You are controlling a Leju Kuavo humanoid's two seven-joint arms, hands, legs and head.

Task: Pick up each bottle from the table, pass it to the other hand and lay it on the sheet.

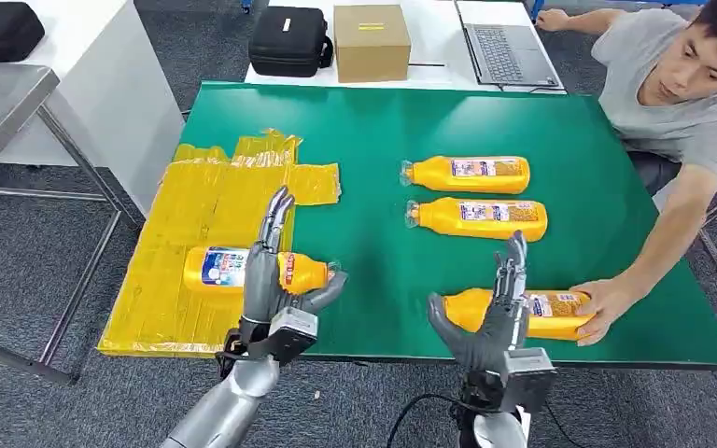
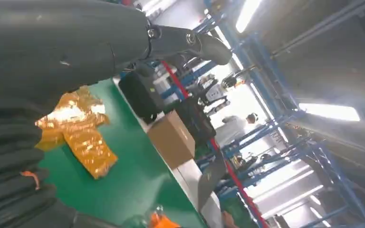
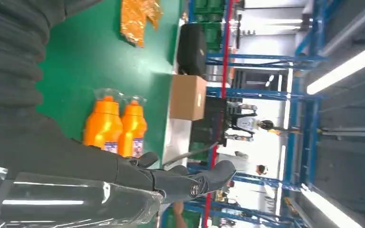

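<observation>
Four orange bottles: one [image 1: 243, 271] on the yellow sheet [image 1: 196, 215], three on the green table [image 1: 373, 131] right of it. The left hand [image 1: 275, 271] and right hand [image 1: 499, 308], both released with fingers spread, each partly hide a bottle; a person's hand [image 1: 602, 308] covers the nearest bottle's [image 1: 541, 313] base

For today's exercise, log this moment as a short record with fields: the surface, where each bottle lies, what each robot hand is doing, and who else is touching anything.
Surface: green table
Sheet: yellow sheet at the table's left side
Bottle on sheet: lying down
Bottles on table: two far bottles, one near bottle
Left hand: raised, fingers apart, holding nothing
Right hand: raised, fingers apart, holding nothing
Person's hand: on the near bottle
</observation>
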